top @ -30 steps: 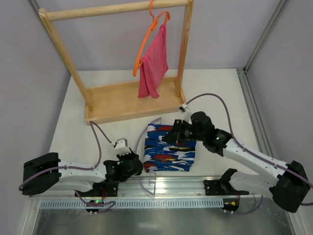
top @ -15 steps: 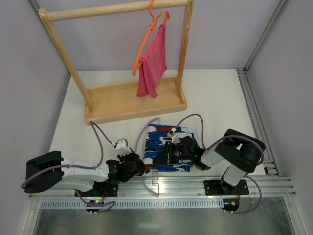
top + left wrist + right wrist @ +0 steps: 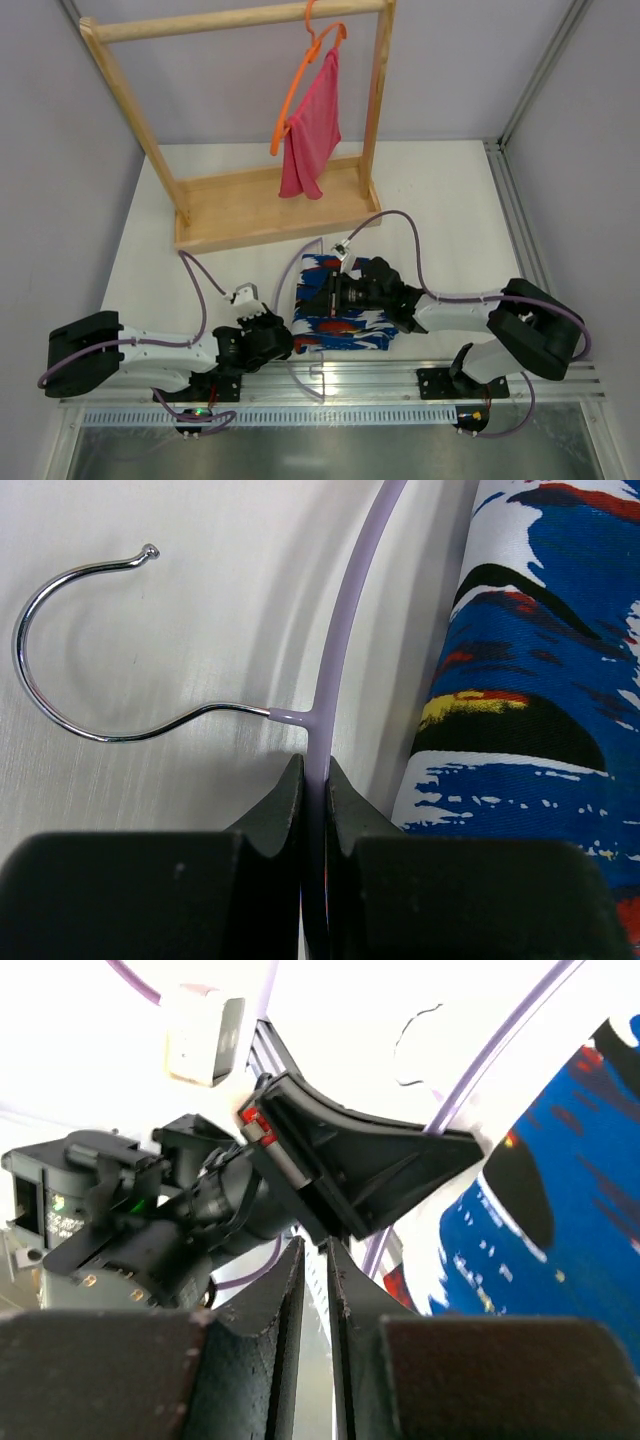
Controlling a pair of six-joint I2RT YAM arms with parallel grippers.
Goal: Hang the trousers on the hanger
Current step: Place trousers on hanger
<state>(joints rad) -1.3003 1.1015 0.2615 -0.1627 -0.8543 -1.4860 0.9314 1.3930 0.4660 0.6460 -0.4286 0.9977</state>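
The trousers (image 3: 345,318), in a blue, white, red and black print, lie folded on the table near the front edge. Along their left side lies the pale lilac hanger (image 3: 297,262), its metal hook (image 3: 60,640) pointing away from the cloth. My left gripper (image 3: 288,345) is shut on the hanger's arm (image 3: 330,660) just below the hook joint, and the trousers (image 3: 540,680) lie right of it. My right gripper (image 3: 312,296) hovers low over the trousers' left edge and points at the left arm. It is shut to a thin slit (image 3: 315,1245) with nothing between its fingers.
A wooden rack (image 3: 250,205) stands at the back. An orange hanger (image 3: 300,80) with a pink cloth (image 3: 312,130) hangs from it. A metal rail (image 3: 400,375) runs along the near edge. Purple cables loop above the trousers. The left arm's wrist (image 3: 200,1210) fills the right wrist view.
My right arm has folded in, and its gripper went from over the trousers' middle across to their left edge. The left gripper and the hanger stayed put.
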